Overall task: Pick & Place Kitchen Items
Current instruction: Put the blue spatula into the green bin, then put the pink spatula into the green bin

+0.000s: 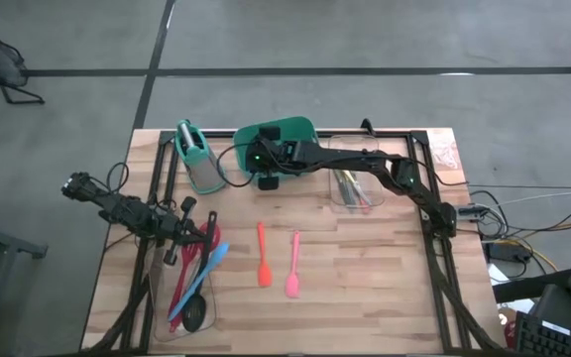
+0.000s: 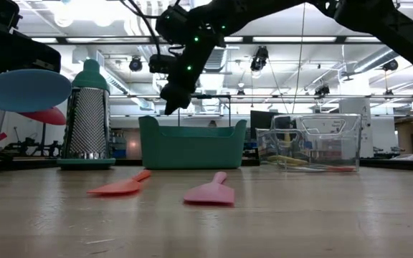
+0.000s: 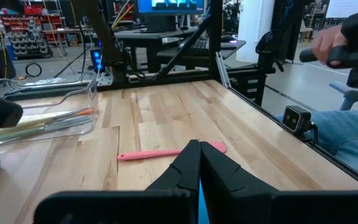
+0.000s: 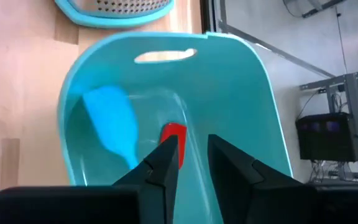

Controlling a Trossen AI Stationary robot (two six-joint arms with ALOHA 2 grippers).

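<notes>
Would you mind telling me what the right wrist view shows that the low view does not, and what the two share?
Only the right wrist view shows inside the green tub: a blue spatula and a red utensil lie there, under the right gripper, whose fingers stand apart.

Only the low view shows the orange-red spatula and pink spatula lying apart on the table, and the clear bin.

Both show the tub and the grater.

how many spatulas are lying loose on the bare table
2: a red spatula and a pink spatula side by side mid-table. Others sit in the bins and tub; some may be hidden.
</notes>
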